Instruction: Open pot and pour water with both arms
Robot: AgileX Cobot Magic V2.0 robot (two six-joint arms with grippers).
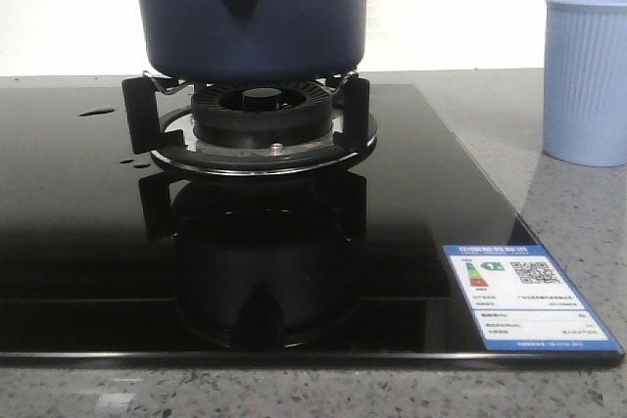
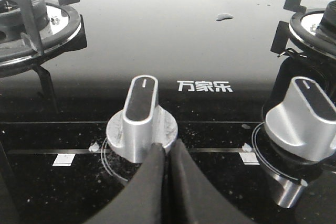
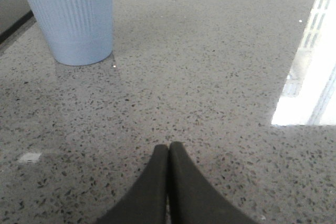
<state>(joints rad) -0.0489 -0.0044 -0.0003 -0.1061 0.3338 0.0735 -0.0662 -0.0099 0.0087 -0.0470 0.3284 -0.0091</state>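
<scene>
step: pre-approach, pot [image 1: 250, 22] untouched on burner | left fingers [image 2: 160, 182] pressed together, right fingers [image 3: 168, 182] too | next: spread, reach lid

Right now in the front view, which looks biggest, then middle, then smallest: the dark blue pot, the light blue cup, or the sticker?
1. The pot, though its top is cut off.
2. The sticker, but it lies nearer the camera.
3. The cup, partly cut off, so it's close to the sticker.

Pale blue ribbed cup [image 1: 585, 78] on grey speckled tabletop [image 3: 210, 77], beside black glass hob [image 1: 88, 242]; two silver knobs [image 2: 140, 119] [image 2: 303, 119]; energy label [image 1: 529, 298].
</scene>
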